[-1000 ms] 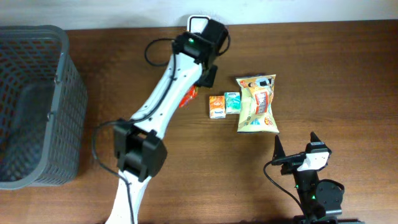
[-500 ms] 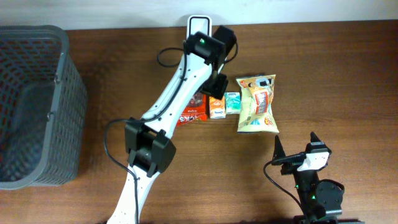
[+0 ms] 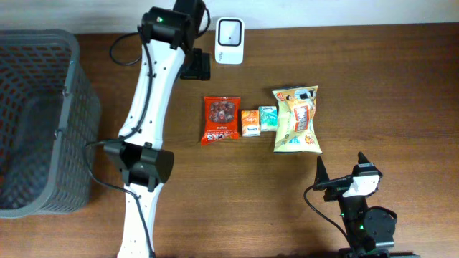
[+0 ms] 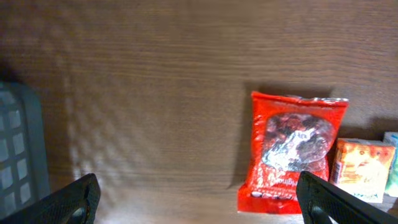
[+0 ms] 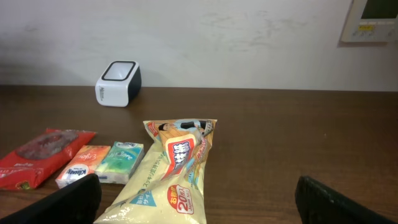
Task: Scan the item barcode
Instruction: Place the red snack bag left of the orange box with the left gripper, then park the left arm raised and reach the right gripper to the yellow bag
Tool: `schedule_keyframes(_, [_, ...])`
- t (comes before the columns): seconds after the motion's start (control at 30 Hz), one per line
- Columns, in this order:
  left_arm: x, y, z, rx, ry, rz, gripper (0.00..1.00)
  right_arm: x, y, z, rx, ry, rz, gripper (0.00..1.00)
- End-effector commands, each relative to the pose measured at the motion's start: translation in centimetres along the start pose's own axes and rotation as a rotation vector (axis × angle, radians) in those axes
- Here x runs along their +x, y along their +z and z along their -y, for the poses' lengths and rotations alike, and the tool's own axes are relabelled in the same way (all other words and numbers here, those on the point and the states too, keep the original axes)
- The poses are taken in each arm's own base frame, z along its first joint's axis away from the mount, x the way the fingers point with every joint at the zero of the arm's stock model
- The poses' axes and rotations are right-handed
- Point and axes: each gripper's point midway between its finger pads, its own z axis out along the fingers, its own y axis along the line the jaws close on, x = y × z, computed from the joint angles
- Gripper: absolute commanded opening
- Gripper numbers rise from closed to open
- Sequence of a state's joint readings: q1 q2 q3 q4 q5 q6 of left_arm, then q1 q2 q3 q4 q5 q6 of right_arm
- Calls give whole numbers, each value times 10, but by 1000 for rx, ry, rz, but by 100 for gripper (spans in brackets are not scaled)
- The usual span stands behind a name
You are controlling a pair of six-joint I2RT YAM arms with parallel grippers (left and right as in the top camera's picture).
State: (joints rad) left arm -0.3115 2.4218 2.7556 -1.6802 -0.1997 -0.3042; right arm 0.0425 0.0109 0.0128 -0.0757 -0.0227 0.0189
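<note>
A red snack packet (image 3: 221, 120) lies flat on the wooden table, left of a small orange box (image 3: 249, 122). In the left wrist view the red packet (image 4: 292, 152) is seen from above, with nothing holding it. The white barcode scanner (image 3: 229, 41) stands at the table's far edge. My left gripper (image 3: 195, 66) hovers left of the scanner, open and empty, with its fingertips (image 4: 78, 198) spread wide over bare wood. Near the front edge my right gripper (image 3: 341, 162) is open and empty, facing the yellow bag (image 5: 174, 171) and the scanner (image 5: 118, 83).
A teal tissue box (image 3: 267, 118) and a yellow snack bag (image 3: 296, 120) lie right of the orange box. A large grey mesh basket (image 3: 39, 122) fills the left side, and its corner (image 4: 18, 149) shows in the left wrist view.
My left gripper opened and let go of the red packet, which now rests beside the orange box. The left arm then swung back and to the left, past the scanner. The right arm stayed still.
</note>
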Motion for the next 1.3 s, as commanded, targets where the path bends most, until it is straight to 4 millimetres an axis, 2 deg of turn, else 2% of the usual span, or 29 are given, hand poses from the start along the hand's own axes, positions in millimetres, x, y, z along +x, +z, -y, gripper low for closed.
schedule_keyframes(0.0, [-2,-2,0,-11,-20,12,99,3,0,2,10,1,-6,98])
schedule_keyframes(0.13, [-7,-1,-5,-28,-30,32,99,3,0,2,10,1,-6,98])
schedule_keyframes(0.43, [-5,3,-27,-45,-68,2,99,3,0,2,10,1,-5,98])
schedule_keyframes(0.53, [-5,3,-27,-43,-68,2,99,3,0,2,10,1,-6,98])
schedule_keyframes(0.63, [-4,3,-14,13,-63,-5,99,3,0,2,10,1,-5,99])
schedule_keyframes(0.77, [-4,3,-14,14,-63,-5,99,3,0,4,23,-13,-4,98])
schedule_keyframes(0.8, [-4,3,-14,13,-63,-5,99,-1,0,15,86,-64,11,98])
schedule_keyframes(0.83, [-4,3,-14,14,-63,-5,99,-8,-1,14,81,-62,37,98])
schedule_keyframes(0.9, [-4,3,-14,14,-63,-5,99,-27,-5,-35,-205,19,114,98])
schedule_keyframes(0.93, [-4,3,-14,13,-63,-4,99,-34,-15,-64,-385,55,132,98])
schedule_keyframes(0.97, [-4,3,-14,14,-63,-5,99,-31,-23,-83,-507,50,119,98])
schedule_keyframes(1.03, [-4,3,-14,13,-63,-5,99,-42,-36,-100,-626,19,169,98])
schedule_keyframes(1.1, [-4,3,-14,13,-63,-5,99,-61,-44,-103,-649,-16,257,98])
schedule_keyframes(1.17, [-4,3,-14,13,-63,-5,99,-99,-58,-102,-644,-56,435,98])
schedule_keyframes(1.23, [-4,3,-14,14,-63,-5,99,-119,-59,-91,-571,-11,478,98])
schedule_keyframes(1.27, [-4,3,-14,14,-63,-5,99,-125,-52,-81,-509,12,459,98])
